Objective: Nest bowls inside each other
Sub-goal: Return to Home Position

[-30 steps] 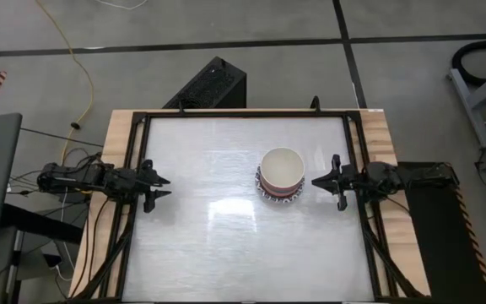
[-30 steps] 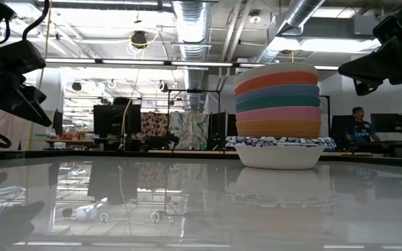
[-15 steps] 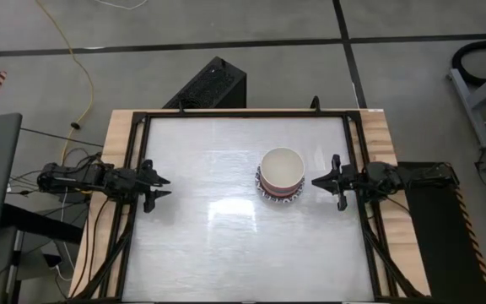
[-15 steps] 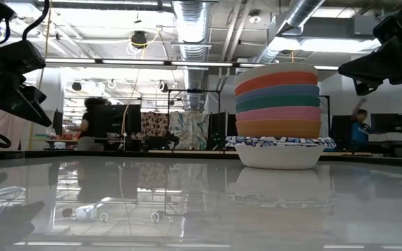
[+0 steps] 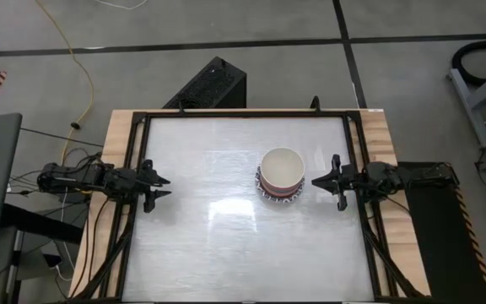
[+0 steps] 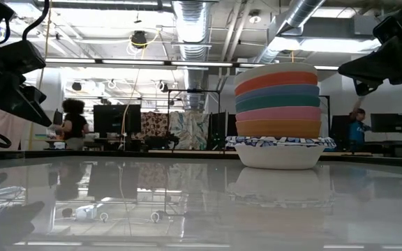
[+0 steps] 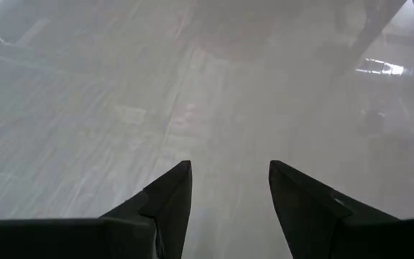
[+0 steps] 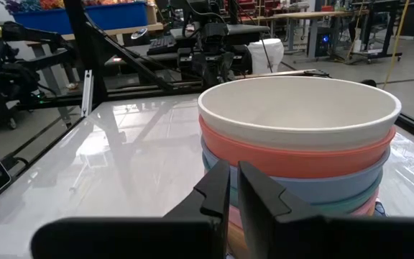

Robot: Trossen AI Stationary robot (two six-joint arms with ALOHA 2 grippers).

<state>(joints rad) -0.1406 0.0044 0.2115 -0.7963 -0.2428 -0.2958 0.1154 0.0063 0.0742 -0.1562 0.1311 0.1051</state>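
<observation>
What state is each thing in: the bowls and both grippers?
Stack of small round bowls: nested upright, plain cream bowl on top, blue-patterned white bowl at the bottom.
Left dark gripper: jaws open, empty, at the left edge of the white table.
Right dark gripper: jaws shut, empty, beside the stack, not touching it.

One upright stack of nested bowls stands right of centre in the high view. Low view, top to bottom: cream bowl, orange bowl, blue bowl, dark green bowl, pink bowl, second orange bowl, white blue-rimmed bowl at the base.
</observation>
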